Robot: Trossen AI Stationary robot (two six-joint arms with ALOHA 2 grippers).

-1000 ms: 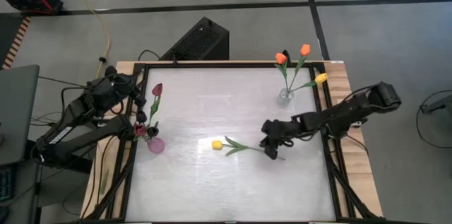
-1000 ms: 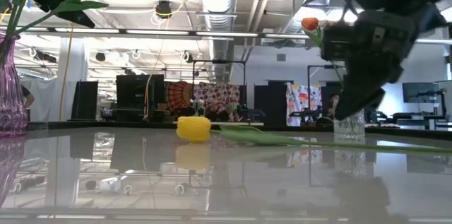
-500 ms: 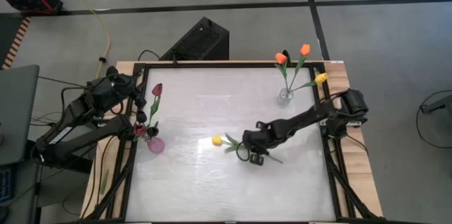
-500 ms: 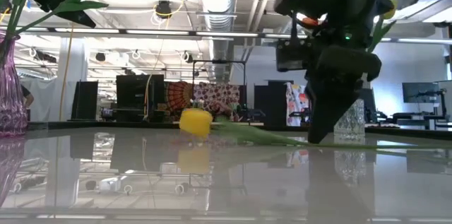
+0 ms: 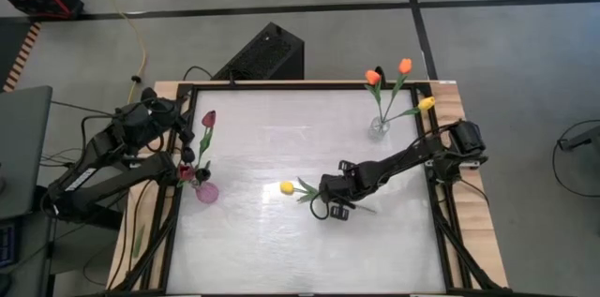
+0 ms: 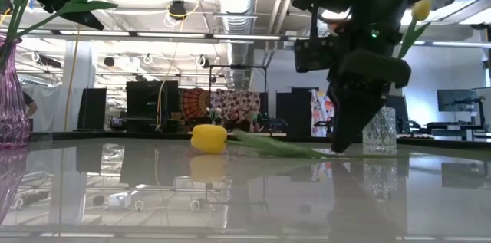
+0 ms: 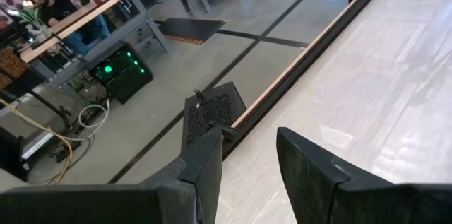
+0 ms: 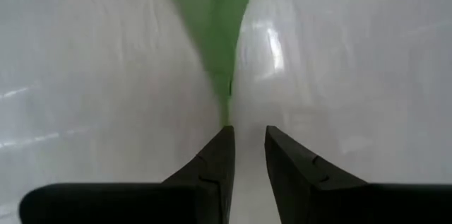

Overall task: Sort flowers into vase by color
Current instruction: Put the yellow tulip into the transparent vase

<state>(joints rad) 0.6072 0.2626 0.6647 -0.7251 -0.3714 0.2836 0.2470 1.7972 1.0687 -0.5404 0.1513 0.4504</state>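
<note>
high view shows a pale glossy table (image 5: 262, 250) framed in black rails and light wood, both dark arms reaching in from its sides. a yellow tulip (image 5: 287, 187) lies flat near the table's middle, its small rounded head to the left and its thin green stem with long leaves running right. the right gripper (image 5: 335, 211) is down at the table over the stem's right part; in the right wrist view its two dark fingers (image 8: 212, 164) stand a little apart with the stem's green leaves just ahead of the gap, and i cannot tell whether they touch it. in the low view the arm's bulky black wrist blocks part of the clear vase behind it.

that clear glass vase (image 5: 379, 126) stands at the far right of the table and holds two orange tulips (image 5: 373, 77) and one yellow-headed one leaning right. a pink ribbed glass vase (image 5: 206, 191) sits at the left edge with a dark maroon tulip (image 5: 208, 119) rising from it. the left gripper (image 5: 187, 155) waits just beside that vase, above the left rail; the left wrist view shows its fingers (image 7: 205, 164) parted with nothing between them.

beyond the far edge a black perforated box (image 5: 263, 53) rests on the grey floor, with a yellow cable (image 5: 141, 49) trailing left of it.
</note>
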